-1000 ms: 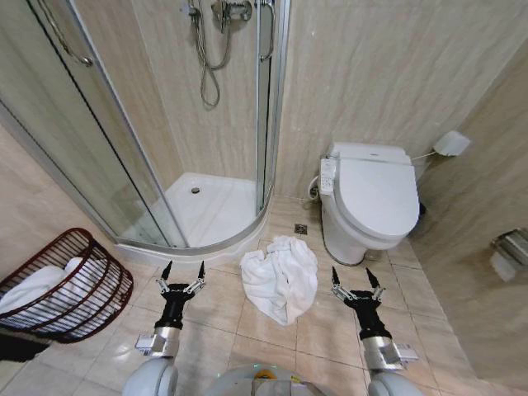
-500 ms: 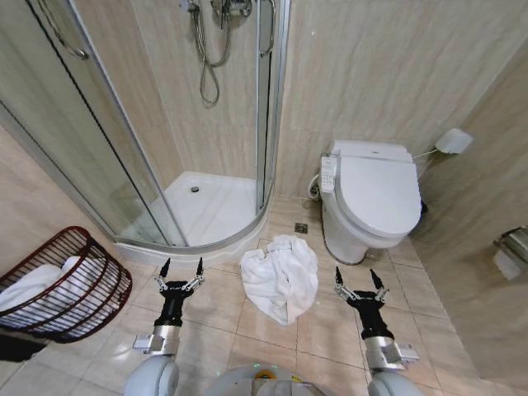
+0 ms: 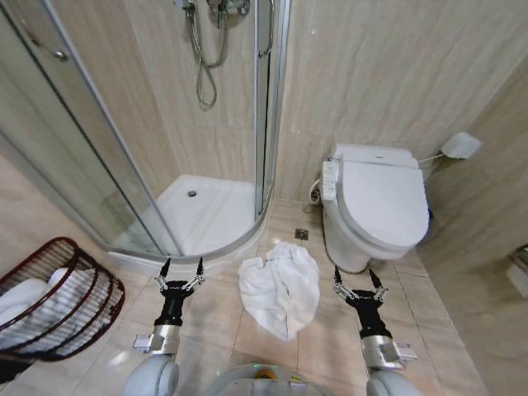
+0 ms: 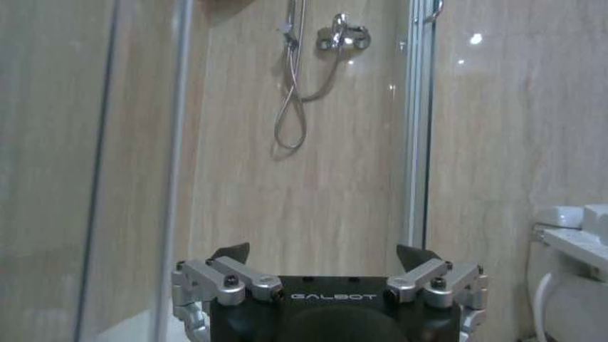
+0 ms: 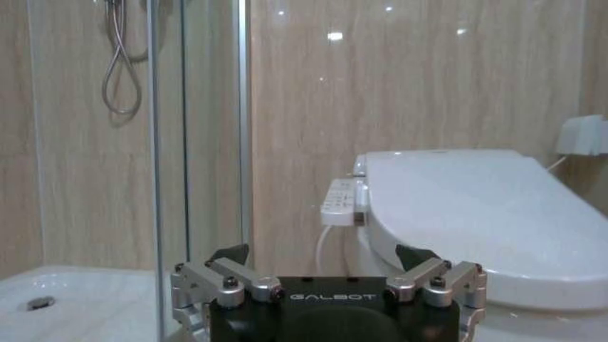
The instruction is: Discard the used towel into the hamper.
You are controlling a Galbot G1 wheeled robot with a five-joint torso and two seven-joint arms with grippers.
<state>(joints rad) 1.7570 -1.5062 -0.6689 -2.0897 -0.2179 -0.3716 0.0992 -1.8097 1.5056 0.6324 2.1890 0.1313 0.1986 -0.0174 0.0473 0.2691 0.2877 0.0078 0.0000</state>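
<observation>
A crumpled white towel (image 3: 280, 283) lies on the tiled floor between my two arms, in front of the shower. The dark reddish-brown wire hamper (image 3: 49, 299) sits at the far left on the floor, with white cloth inside. My left gripper (image 3: 181, 268) is open, held low between hamper and towel, empty. On the towel's other side my right gripper (image 3: 356, 275) is open and empty, close to the toilet base. The left gripper (image 4: 323, 253) faces the shower wall; the right gripper (image 5: 323, 253) faces the toilet.
A glass corner shower (image 3: 206, 210) with a raised white tray stands ahead left. A white toilet (image 3: 378, 205) with a side control panel stands ahead right. A floor drain (image 3: 301, 234) lies behind the towel. Tiled walls close in on the right.
The whole head view has shifted slightly, so the camera moved. The hamper now sits lower and further left in the picture. Both grippers stay open and empty, arms barely changed.
</observation>
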